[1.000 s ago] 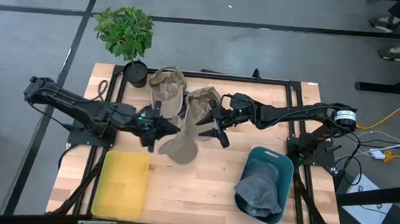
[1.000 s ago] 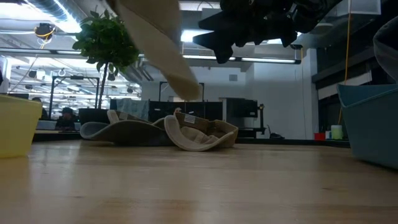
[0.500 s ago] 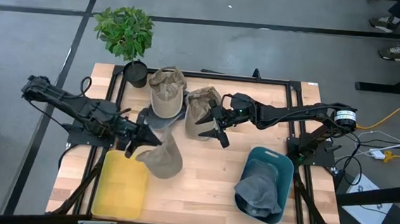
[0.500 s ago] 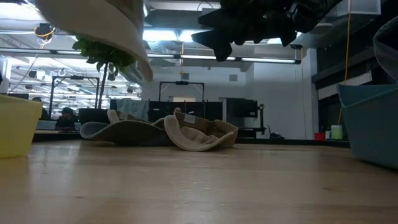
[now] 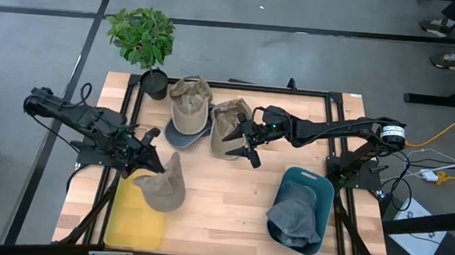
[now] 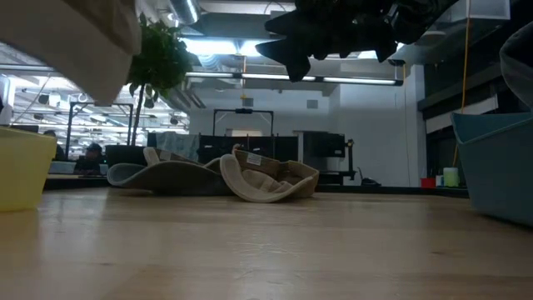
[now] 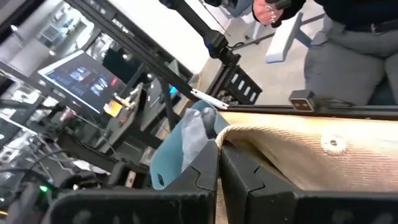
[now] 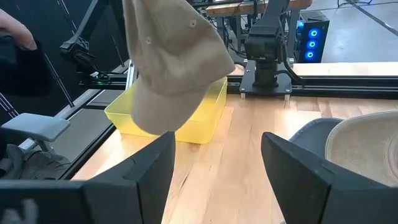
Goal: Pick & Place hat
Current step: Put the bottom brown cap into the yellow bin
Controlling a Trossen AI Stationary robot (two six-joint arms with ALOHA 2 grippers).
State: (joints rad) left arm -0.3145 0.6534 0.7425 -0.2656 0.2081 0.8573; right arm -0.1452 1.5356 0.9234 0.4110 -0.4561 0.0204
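My left gripper (image 5: 150,161) is shut on a tan hat (image 5: 164,190) and carries it in the air over the far right corner of the yellow bin (image 5: 134,217). That hat shows at the low view's top left (image 6: 75,37) and hangs before the bin in the right wrist view (image 8: 171,62). My right gripper (image 5: 240,147) is open and hovers above a second tan hat (image 5: 230,118), which lies on the table. A third tan hat (image 5: 190,102) rests on a dark blue one (image 5: 180,138). My left gripper pinches an edge of the tan hat (image 7: 233,138) between its two fingers (image 7: 202,177). The hat is lifted clear of the table and hangs below the fingers, its brim (image 5: 158,195) lowest. Which layers are caught I cannot tell.
A teal bin (image 5: 320,190) near the table's right near corner holds a grey hat (image 5: 293,220). A potted plant (image 5: 143,37) stands at the far left corner. Bare wood lies between the two bins (image 5: 222,207). A person sits beyond the table (image 7: 354,43).
My left gripper has swung from the middle of the table toward the left and near edges, carrying the tan hat with it. The hat, which hung beside the pile of hats, is now over the yellow bin's corner. The right arm has kept still.
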